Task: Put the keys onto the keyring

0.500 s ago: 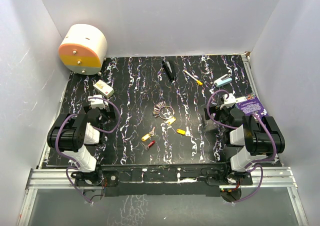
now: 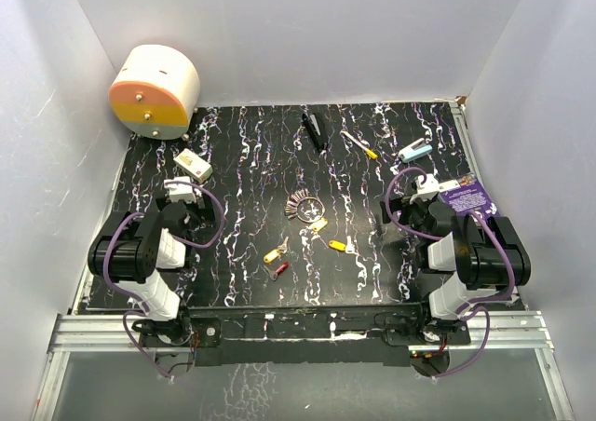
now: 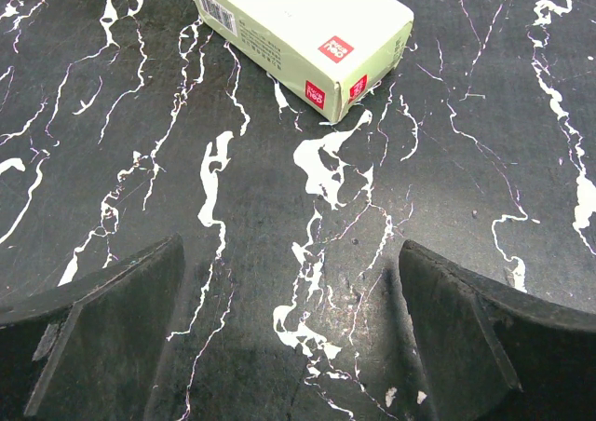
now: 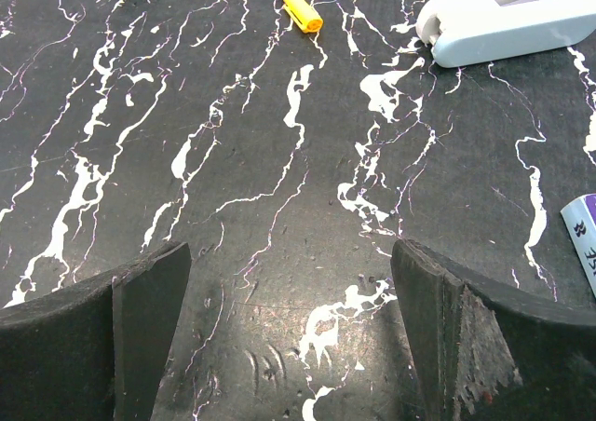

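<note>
Both arms sat folded at the near corners of the black marbled table (image 2: 242, 151). The left gripper (image 3: 289, 253) and right gripper (image 4: 291, 249) each gaped wide, holding nothing. The keyring (image 2: 304, 205) lay mid-table, between the arms. The coloured keys (image 2: 272, 254) lay scattered just nearer the arms.

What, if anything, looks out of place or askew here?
The cream-and-orange drum looks tilted in the far-left corner, partly off the mat. The keys lie scattered loose near the keyring. Nothing looks spilled or broken.
</note>
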